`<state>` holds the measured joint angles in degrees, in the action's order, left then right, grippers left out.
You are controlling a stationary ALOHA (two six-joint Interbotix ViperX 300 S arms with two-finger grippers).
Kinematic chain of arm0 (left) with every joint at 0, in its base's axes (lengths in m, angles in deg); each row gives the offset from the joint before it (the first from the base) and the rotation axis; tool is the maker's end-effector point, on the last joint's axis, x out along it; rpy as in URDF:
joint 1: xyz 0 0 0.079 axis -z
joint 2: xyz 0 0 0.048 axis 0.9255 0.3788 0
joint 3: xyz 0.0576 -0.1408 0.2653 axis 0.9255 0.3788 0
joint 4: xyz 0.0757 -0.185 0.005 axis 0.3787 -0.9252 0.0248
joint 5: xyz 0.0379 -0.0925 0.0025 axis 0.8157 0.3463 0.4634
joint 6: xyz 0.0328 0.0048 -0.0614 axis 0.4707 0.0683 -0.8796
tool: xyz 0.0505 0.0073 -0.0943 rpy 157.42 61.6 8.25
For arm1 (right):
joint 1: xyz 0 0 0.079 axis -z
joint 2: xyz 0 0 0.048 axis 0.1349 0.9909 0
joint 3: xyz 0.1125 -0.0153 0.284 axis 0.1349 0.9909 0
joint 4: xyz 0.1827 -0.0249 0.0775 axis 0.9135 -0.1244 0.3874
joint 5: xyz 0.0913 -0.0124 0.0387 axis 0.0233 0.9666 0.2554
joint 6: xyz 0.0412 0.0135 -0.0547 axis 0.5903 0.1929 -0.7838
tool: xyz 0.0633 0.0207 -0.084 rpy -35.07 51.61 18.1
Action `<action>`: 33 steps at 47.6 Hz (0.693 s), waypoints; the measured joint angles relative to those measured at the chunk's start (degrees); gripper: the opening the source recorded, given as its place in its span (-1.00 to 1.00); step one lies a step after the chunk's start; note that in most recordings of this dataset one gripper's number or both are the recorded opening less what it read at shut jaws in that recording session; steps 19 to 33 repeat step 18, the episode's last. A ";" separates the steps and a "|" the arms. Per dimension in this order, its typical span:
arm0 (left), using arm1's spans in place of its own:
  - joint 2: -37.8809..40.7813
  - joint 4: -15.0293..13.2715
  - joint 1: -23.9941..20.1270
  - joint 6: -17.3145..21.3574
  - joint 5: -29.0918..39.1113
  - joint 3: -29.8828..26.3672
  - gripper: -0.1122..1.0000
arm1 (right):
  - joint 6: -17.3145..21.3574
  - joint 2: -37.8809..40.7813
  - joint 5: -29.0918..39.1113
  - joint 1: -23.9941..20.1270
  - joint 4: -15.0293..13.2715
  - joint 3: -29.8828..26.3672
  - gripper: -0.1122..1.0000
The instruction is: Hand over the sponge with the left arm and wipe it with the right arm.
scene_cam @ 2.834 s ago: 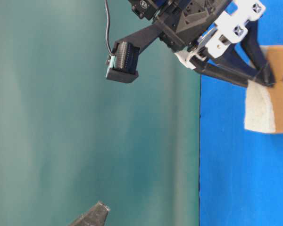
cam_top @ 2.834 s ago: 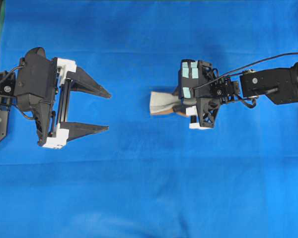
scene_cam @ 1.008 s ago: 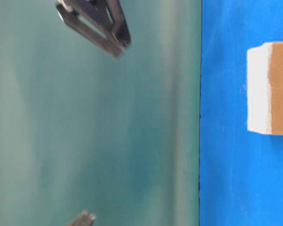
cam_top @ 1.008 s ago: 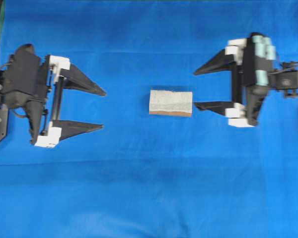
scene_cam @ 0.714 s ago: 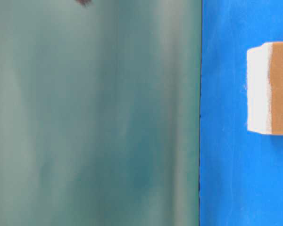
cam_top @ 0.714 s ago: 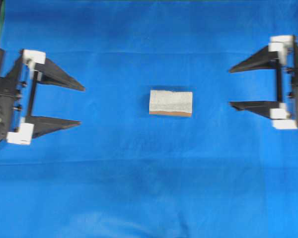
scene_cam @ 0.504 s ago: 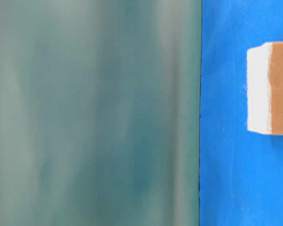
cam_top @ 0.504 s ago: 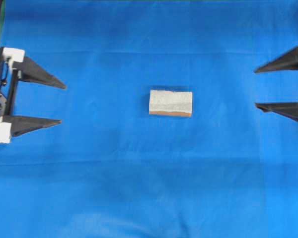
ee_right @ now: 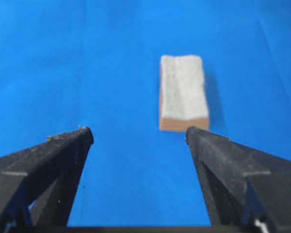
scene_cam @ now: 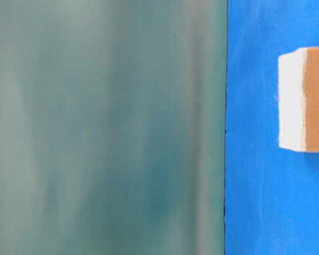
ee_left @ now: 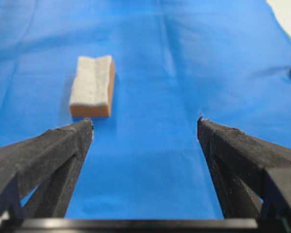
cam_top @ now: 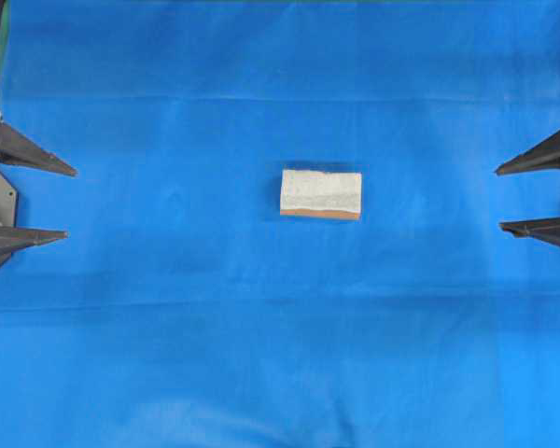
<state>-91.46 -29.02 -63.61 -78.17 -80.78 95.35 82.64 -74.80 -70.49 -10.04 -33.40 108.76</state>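
Sponge [cam_top: 321,194] flat on blue cloth [cam_top: 261,355]; left pincer [cam_top: 69,203] & right pincer [cam_top: 498,199] wide, empty.

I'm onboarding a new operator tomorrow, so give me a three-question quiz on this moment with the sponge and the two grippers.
1. True or false: the sponge is clamped in the right gripper.
2. Which layer of the sponge faces up in the overhead view? A) tan-brown B) whitish-grey C) blue
3. Fill in: the left gripper sits at the ____ edge of the overhead view, with its jaws apart.

Key
1. False: it lies alone on the blue cloth, clear of both grippers.
2. B: only a thin tan-brown strip shows along its lower edge.
3. Left.
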 measured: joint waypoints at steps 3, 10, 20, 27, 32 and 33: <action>-1.05 0.00 0.00 0.00 0.18 0.88 0.83 | 0.18 0.00 -1.05 0.00 0.09 0.79 0.53; -2.11 0.00 0.00 -0.26 0.62 1.93 0.83 | 0.18 -0.09 -1.76 0.70 0.00 1.14 0.53; -2.11 0.00 0.00 -0.35 0.70 2.02 0.83 | 0.18 -0.09 -1.76 1.76 0.00 1.14 0.53; -2.11 0.00 0.00 -0.35 0.70 2.02 0.83 | 0.18 -0.09 -1.76 1.76 0.00 1.14 0.53; -2.11 0.00 0.00 -0.35 0.70 2.02 0.83 | 0.18 -0.09 -1.76 1.76 0.00 1.14 0.53; -2.11 0.00 0.00 -0.35 0.70 2.02 0.83 | 0.18 -0.09 -1.76 1.76 0.00 1.14 0.53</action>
